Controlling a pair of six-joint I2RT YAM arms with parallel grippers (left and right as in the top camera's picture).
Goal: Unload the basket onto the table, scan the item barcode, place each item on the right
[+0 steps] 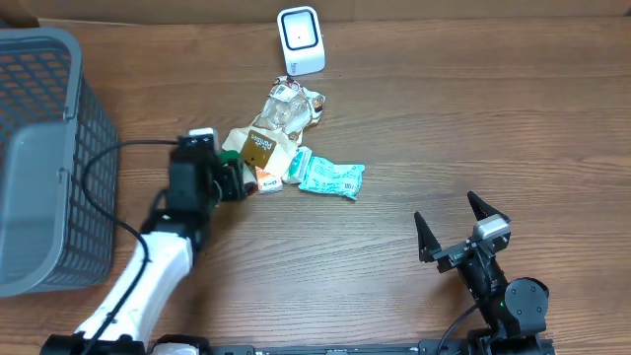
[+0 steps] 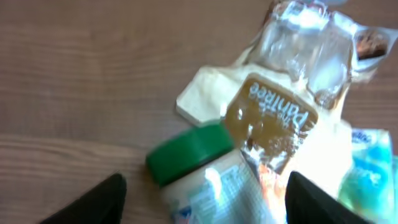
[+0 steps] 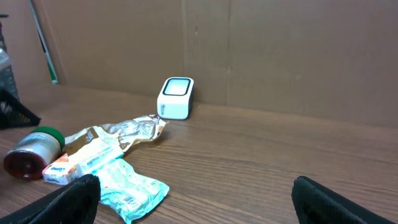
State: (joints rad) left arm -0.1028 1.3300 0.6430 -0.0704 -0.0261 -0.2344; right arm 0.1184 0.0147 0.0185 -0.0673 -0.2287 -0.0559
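The left gripper (image 2: pixel 200 200) is spread above a green-lidded jar (image 2: pixel 193 165) lying at the left edge of a heap of packets (image 1: pixel 296 148) mid-desk (image 1: pixel 444 118) — its fingers clear of the jar on both sides. The white scanner (image 1: pixel 301 39) stands beyond the heap. The right gripper (image 1: pixel 459 225) gapes wide, well apart.

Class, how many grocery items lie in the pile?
5: jar leftmost, snack bag nearest the scanner, two small boxes in the middle, teal packet rightmost; more may be hidden.

The jar lid (image 2: pixel 186 152) is green, the packet (image 1: pixel 330 177) teal, the scanner (image 1: pixel 301 39) white.
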